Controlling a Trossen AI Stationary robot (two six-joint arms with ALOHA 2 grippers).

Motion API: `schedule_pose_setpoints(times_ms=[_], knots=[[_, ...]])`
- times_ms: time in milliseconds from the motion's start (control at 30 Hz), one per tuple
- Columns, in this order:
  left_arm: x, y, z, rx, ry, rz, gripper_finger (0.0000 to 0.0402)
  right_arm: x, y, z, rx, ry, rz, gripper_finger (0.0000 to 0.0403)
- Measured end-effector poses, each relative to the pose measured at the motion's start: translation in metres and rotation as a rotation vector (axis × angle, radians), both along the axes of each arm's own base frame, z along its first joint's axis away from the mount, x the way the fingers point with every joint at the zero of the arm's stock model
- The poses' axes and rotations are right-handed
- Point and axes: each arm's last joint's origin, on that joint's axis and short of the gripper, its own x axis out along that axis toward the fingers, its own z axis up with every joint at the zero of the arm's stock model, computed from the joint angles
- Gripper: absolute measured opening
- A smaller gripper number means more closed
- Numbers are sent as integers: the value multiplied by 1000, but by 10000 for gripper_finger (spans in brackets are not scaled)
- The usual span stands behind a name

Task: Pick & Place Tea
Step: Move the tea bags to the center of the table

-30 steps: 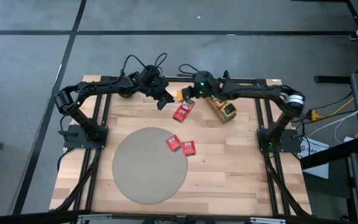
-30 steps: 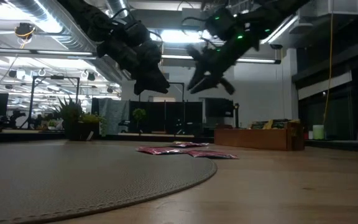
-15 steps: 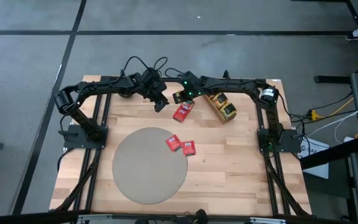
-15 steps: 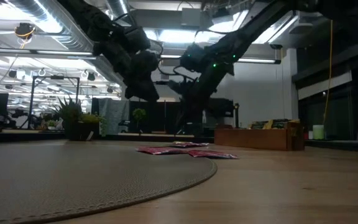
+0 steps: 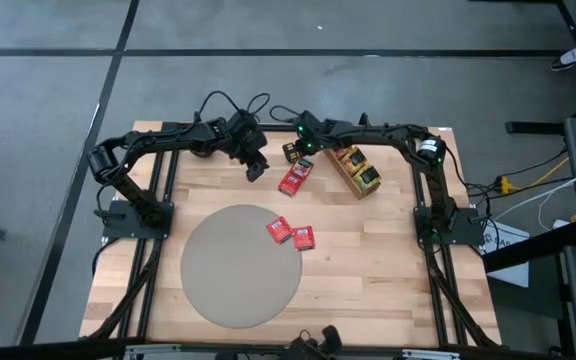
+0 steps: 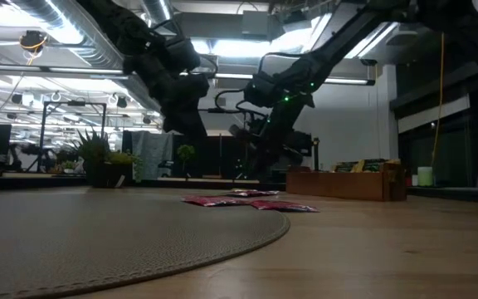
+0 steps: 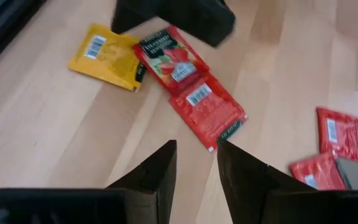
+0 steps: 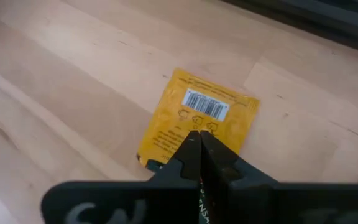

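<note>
From above, the wooden tabletop [image 5: 368,270] carries a round grey mat [image 5: 238,265] near the middle, with two red tea sachets [image 5: 291,234] lying at its right edge. Farther back, two more red sachets [image 5: 294,178] lie overlapped on the bare wood, and a long wooden tray [image 5: 356,171] sits just to their right. The left tool [image 5: 256,170] hangs over the far side of the tabletop, just left of that red pair, while the right tool [image 5: 290,152] reaches across from the right to a spot just behind them. In the level view across the tabletop, both arms come down from above in the middle distance, the red sachets [image 6: 247,200] lie flat at the mat's far edge, the tray [image 6: 347,183] stands to the right, and a potted plant [image 6: 106,162] stands to the left. The left wrist view shows the left tool [image 7: 196,163] part open and empty, above a yellow sachet [image 7: 107,56], the overlapped red pair [image 7: 191,87] and the two red ones by the mat [image 7: 331,146]. The right wrist view shows the right tool [image 8: 199,146] with its fingers closed together, its tips over the yellow sachet [image 8: 197,121] that lies flat on the wood; whether they pinch it cannot be told.
</note>
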Motion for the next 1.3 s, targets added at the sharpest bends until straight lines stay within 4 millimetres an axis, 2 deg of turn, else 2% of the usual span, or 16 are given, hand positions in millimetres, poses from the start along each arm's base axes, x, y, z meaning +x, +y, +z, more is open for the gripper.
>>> schedule_pose_setpoints(times_ms=[333,667,833,1000,1133,1300], knots=[[-12,-7,-7,27,159,-93,113,2,0,-6,16,-3,44,1],[-13,-7,-8,25,178,-80,113,2,4,-10,5,41,100,0],[-13,-7,-8,25,181,-83,113,9,12,-3,-81,107,316,0],[-14,-8,-9,36,191,-106,113,21,17,24,-211,183,606,0],[-14,-8,-9,36,194,-107,113,26,3,38,-205,245,673,0],[-14,-8,-9,35,196,-108,113,31,-27,33,-50,319,686,0]])
